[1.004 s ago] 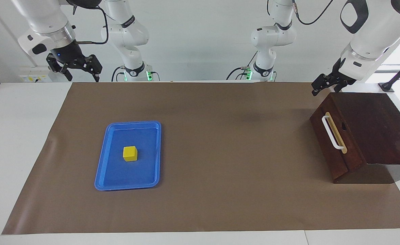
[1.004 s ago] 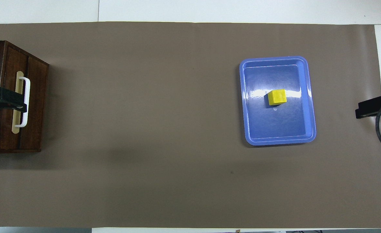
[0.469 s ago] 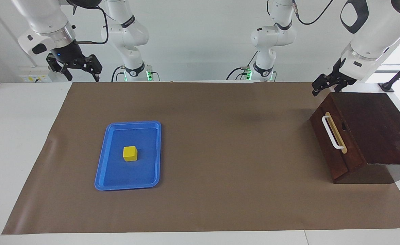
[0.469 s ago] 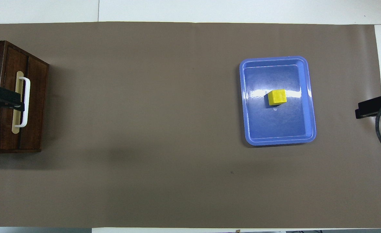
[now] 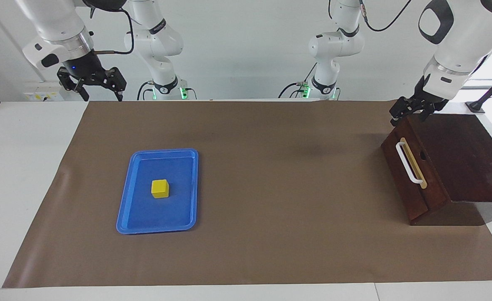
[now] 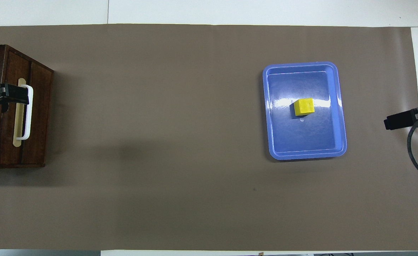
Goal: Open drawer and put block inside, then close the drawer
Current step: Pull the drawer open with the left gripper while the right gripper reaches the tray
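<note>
The drawer (image 5: pixel 403 175) is closed in its dark wooden box at the left arm's end of the table. Its white bar handle (image 5: pixel 409 163) faces the middle of the mat. My left gripper (image 5: pixel 409 112) hangs open and empty just above the box's front top edge, clear of the handle (image 6: pixel 27 113). In the overhead view the left gripper (image 6: pixel 17 94) overlaps the handle's upper end. The yellow block (image 5: pixel 160 188) sits in the middle of a blue tray (image 5: pixel 175 213). Up in the air at the right arm's end, my right gripper (image 5: pixel 99 85) waits open, well apart from the block (image 6: pixel 304 106).
A brown mat (image 5: pixel 271 188) covers most of the white table. The blue tray (image 6: pixel 319 142) lies toward the right arm's end. Two more white robot arms (image 5: pixel 334 46) stand at the table's edge between my own arms.
My left gripper has moved a little to the side, still above the box's front top edge. The right gripper has shifted only slightly. The block and drawer are unmoved.
</note>
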Robot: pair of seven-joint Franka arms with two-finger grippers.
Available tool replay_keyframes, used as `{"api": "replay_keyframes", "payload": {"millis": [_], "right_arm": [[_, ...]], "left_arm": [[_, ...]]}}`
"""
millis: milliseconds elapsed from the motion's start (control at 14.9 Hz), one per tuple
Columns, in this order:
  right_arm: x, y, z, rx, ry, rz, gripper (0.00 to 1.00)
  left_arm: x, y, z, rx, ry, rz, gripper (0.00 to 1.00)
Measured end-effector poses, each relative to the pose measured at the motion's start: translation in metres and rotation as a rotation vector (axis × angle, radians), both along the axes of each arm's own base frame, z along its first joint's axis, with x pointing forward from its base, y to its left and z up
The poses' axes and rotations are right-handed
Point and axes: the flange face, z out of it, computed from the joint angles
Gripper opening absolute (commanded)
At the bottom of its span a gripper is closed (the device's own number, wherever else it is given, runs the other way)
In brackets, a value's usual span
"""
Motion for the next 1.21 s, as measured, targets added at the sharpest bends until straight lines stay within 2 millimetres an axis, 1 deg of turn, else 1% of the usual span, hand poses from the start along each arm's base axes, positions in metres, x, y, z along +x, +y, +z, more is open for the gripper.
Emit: {"api": "replay_keyframes", "payload": {"millis": [67,134,335,402,469,536,669,803,870,1004,1138,1205], "right_arm": [[-0.002,0.001,-0.005,0.004,0.005,0.055,1.0],[-0.004,0.004,-0.009,0.02,0.011,0.119,1.0],[-0.005,0.008,-0.027,0.084,-0.01,0.324,1.0],[-0.003,0.008,-0.036,0.102,-0.02,0.397,1.0],[-0.002,0.008,-0.045,0.113,-0.031,0.462,1.0],[0.001,0.008,-0.054,0.119,-0.046,0.516,1.0],[0.005,0.007,-0.073,0.12,-0.09,0.634,1.0],[0.007,0.008,-0.091,0.166,-0.123,0.728,1.0],[0.009,0.005,-0.102,0.197,-0.132,0.781,1.0],[0.02,-0.009,-0.132,0.285,-0.185,0.952,1.0],[0.031,-0.022,-0.165,0.348,-0.214,1.073,1.0],[0.035,-0.025,-0.18,0.378,-0.225,1.129,1.0]], "left_arm": [[0.001,0.0,-0.012,0.031,0.007,-0.016,1.0],[0.002,-0.005,-0.024,0.073,0.016,-0.044,1.0],[0.014,-0.039,-0.068,0.165,0.037,-0.117,1.0],[0.02,-0.048,-0.083,0.175,0.034,-0.125,1.0],[0.026,-0.051,-0.098,0.183,0.029,-0.132,1.0],[0.032,-0.049,-0.111,0.191,0.019,-0.139,1.0],[0.039,-0.033,-0.133,0.192,-0.006,-0.137,1.0],[0.038,-0.017,-0.146,0.192,-0.016,-0.127,1.0],[0.038,-0.011,-0.15,0.196,-0.023,-0.125,1.0],[0.036,-0.005,-0.159,0.194,-0.032,-0.126,1.0],[0.033,-0.004,-0.17,0.189,-0.028,-0.131,1.0],[0.032,-0.006,-0.177,0.187,-0.023,-0.136,1.0]]}}
